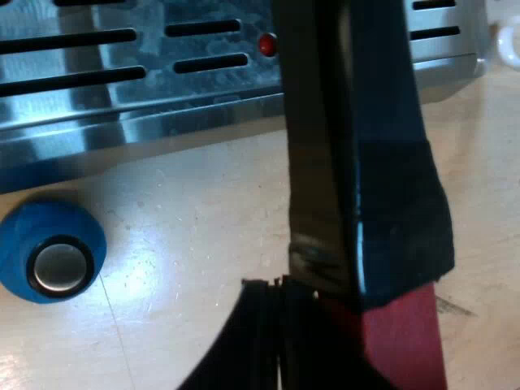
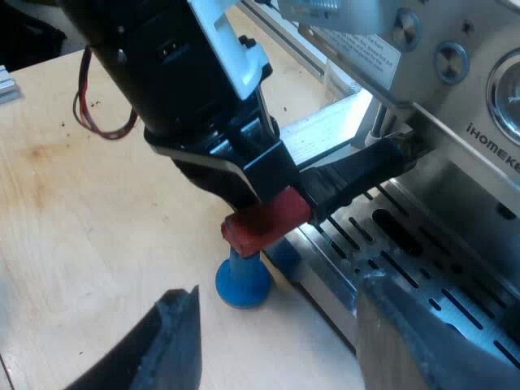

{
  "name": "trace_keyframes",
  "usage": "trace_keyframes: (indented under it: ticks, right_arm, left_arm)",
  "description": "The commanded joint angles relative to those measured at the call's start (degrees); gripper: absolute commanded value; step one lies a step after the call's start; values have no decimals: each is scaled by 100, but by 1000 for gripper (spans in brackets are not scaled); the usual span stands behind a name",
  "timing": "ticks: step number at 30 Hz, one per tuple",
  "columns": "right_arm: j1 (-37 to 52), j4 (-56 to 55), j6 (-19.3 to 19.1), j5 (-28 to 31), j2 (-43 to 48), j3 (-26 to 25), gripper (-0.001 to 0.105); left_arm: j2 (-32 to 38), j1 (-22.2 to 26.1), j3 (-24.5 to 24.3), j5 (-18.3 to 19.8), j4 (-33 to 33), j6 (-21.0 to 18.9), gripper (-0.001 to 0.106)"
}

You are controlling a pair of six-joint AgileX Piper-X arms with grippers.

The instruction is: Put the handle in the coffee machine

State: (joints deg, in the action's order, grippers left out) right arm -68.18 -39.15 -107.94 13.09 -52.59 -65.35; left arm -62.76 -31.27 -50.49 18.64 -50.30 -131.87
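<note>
The holder's dark handle [image 1: 382, 162] ends in red [image 1: 406, 333] and runs over the machine's slotted drip tray [image 1: 122, 89]. From the right wrist view, my left gripper [image 2: 262, 195] is shut on the handle's red end [image 2: 272, 218]. The dark handle [image 2: 357, 171] reaches up under the front of the espresso machine [image 2: 455, 89], and its metal head is hidden there. My right gripper [image 2: 276, 349] hangs open and apart from it, with nothing between its fingers [image 2: 175, 341].
A blue tamper [image 2: 242, 280] stands upright on the wooden table [image 2: 81, 203] just beside the drip tray's edge [image 2: 325, 268], under the handle's red end; its metal face [image 1: 58, 266] shows from above. A white object [image 1: 510, 41] sits past the tray's corner.
</note>
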Motion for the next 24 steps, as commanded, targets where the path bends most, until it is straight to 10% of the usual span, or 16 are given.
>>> trace_keyframes:
  ticks: [1,17,24]
  right_arm:
    - [-8,21,-71,-15,39,-67,47]
    - [-8,21,26,-15,39,-67,47]
    - [-8,21,26,-15,39,-67,47]
  left_arm:
    - [111,-274,-151,1410,765,-108,0]
    - [111,-274,-151,1733,1391,-209,0]
    - [281,-254,-151,1349,659,760,0]
